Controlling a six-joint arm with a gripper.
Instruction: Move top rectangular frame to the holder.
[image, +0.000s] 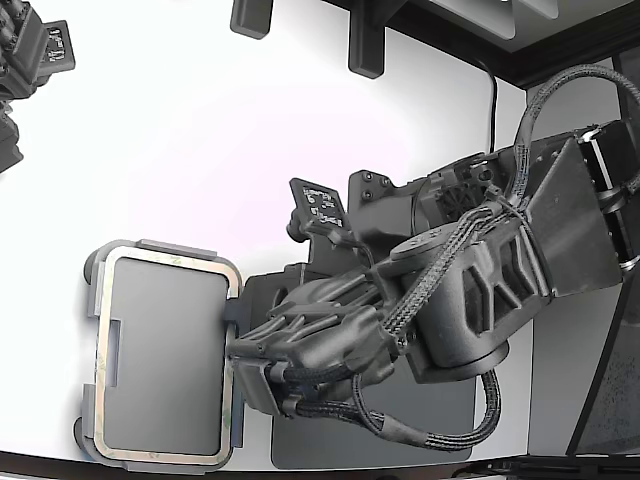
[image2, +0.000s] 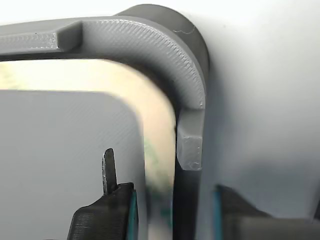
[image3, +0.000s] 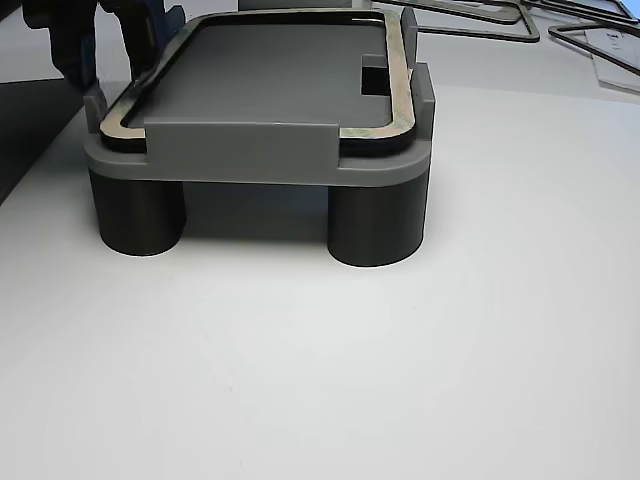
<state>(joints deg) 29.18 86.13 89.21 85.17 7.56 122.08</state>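
Note:
The cream-beige rectangular frame (image: 170, 259) lies flat inside the light grey holder (image: 92, 300) at the exterior view's lower left. My gripper (image: 236, 335) is at the holder's right-hand long side. In the wrist view the frame's strip (image2: 160, 140) runs along the holder's rim (image2: 150, 40) round a corner. My gripper (image2: 167, 200) straddles the strip and rim with its fingers (image2: 107, 172) apart and not pressing on the strip. In the other view the frame (image3: 398, 90) rests in the holder (image3: 240, 150), which stands on dark round legs, with my gripper (image3: 135, 45) at its far left.
A dark grey flat mat (image: 400, 425) lies under my arm. Two black posts (image: 365, 45) stand at the table's back edge. Part of another arm (image: 30, 60) shows at the upper left. More thin frames (image3: 480, 20) lie behind the holder.

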